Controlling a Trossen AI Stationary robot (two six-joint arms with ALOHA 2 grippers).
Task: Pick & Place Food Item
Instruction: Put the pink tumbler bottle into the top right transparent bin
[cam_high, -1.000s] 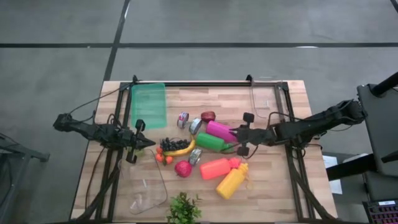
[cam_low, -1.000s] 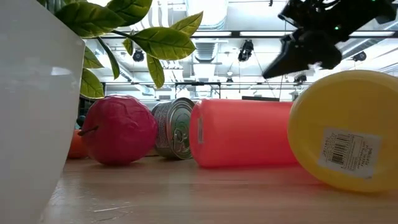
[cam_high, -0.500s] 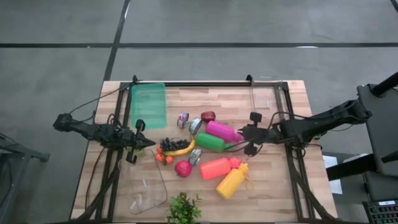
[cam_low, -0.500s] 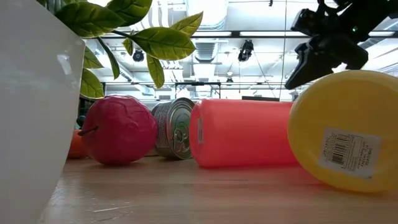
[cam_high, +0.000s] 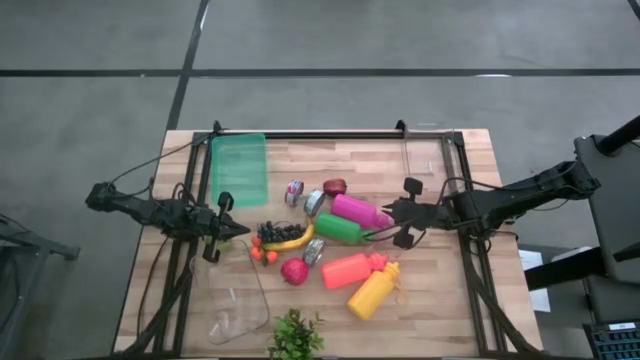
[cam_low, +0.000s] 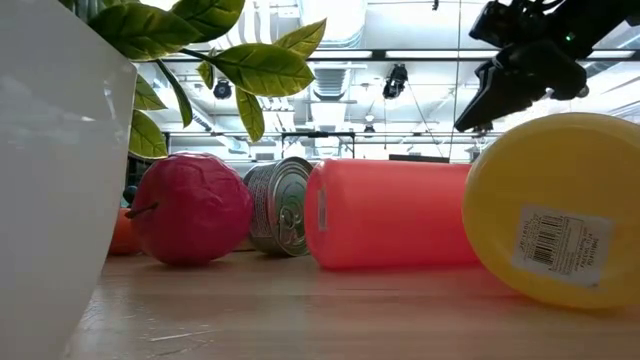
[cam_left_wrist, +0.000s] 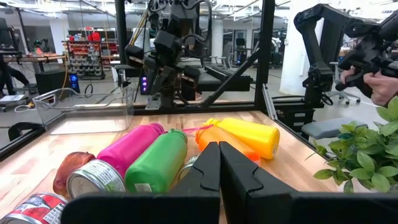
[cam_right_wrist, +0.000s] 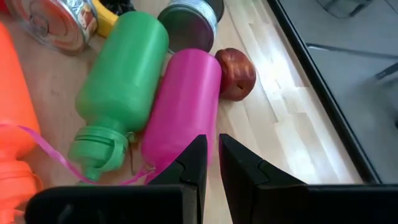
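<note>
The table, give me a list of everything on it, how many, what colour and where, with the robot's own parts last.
Bottles: four lying in the middle; pink bottle, green bottle, orange bottle, yellow bottle.
Cans: three silver; two cans by the pink bottle's base, one can beside the orange bottle.
Apples: dark red apple at the far side of the pile, pink-red apple near the front.
Banana: one, yellow, left of the green bottle.
Grapes: one dark bunch, by the banana.
Green tray: one, back left.
Clear bins: one bin front left, one bin back right.
Plant: one, green, front edge.
Left gripper: fingers shut, left of the grapes.
Right gripper: fingers shut, above the pink bottle's cap.
</note>
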